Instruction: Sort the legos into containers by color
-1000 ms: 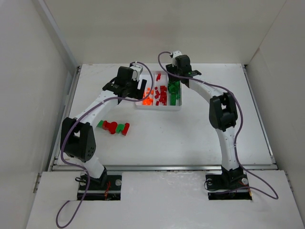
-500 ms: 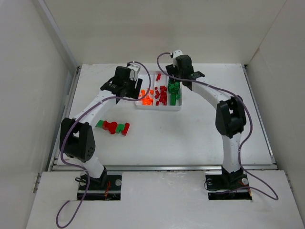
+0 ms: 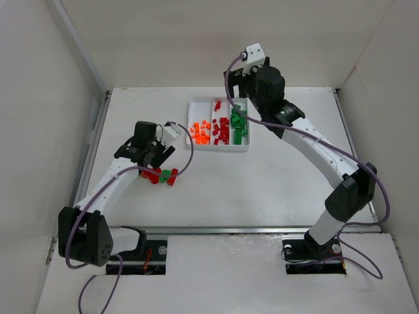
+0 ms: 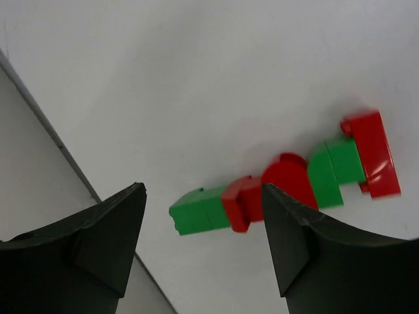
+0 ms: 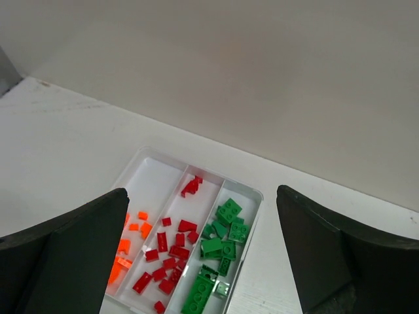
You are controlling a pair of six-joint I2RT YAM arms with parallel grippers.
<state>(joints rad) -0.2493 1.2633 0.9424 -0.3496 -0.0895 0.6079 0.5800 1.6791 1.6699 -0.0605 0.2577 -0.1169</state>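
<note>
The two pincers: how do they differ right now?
The left pincer hangs close over the table; the right pincer sits high. The left pincer faces loose red and green legos, the right pincer the sorted tray. Both stand open, holding nothing.

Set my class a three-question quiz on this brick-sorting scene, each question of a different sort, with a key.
1. Multiple choice: in the top view, which colour lies in the compartment of the tray nearest the left arm? A green, B orange, C red.
2. True or false: the loose bricks on the table outside the tray are all green.
3. Fill the gap: the ___ gripper hangs open above those loose bricks.
Key: 1 B. 2 false, they are red and green. 3 left.
</note>
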